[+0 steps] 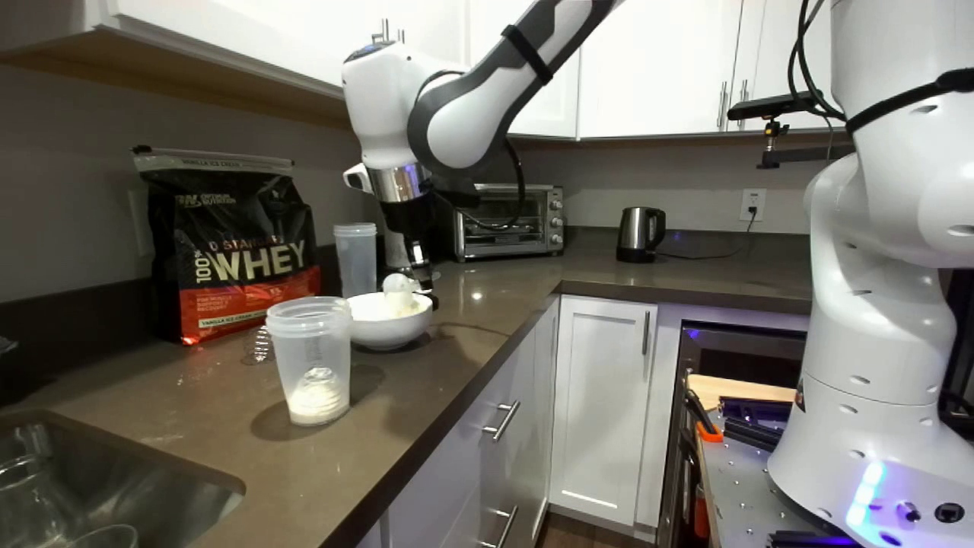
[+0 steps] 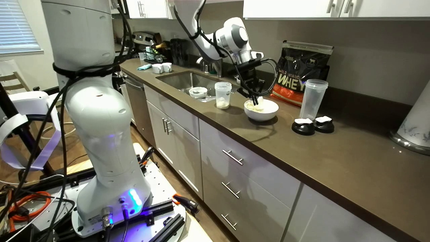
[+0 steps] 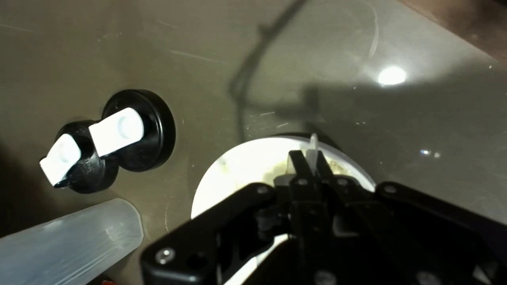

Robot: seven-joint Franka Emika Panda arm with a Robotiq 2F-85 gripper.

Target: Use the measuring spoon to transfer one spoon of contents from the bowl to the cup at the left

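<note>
Wrist view: worktop (image 3: 198, 75) stretches between the white bowl (image 3: 227, 174) and the front edge (image 3: 449, 30). The narrowed end effector (image 3: 311, 159) pinches the measuring spoon (image 3: 313, 145), which is in or just over the bowl. In both exterior views the clear tumbler (image 1: 308, 346) stands near the bowl.

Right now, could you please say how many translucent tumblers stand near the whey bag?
2: the cup between sink and bowl, powder inside; the tumbler beside the black lids.

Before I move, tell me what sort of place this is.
A kitchen, possibly a home one: a steel sink is set into the counter, with a toaster oven and an electric kettle farther along.
</note>
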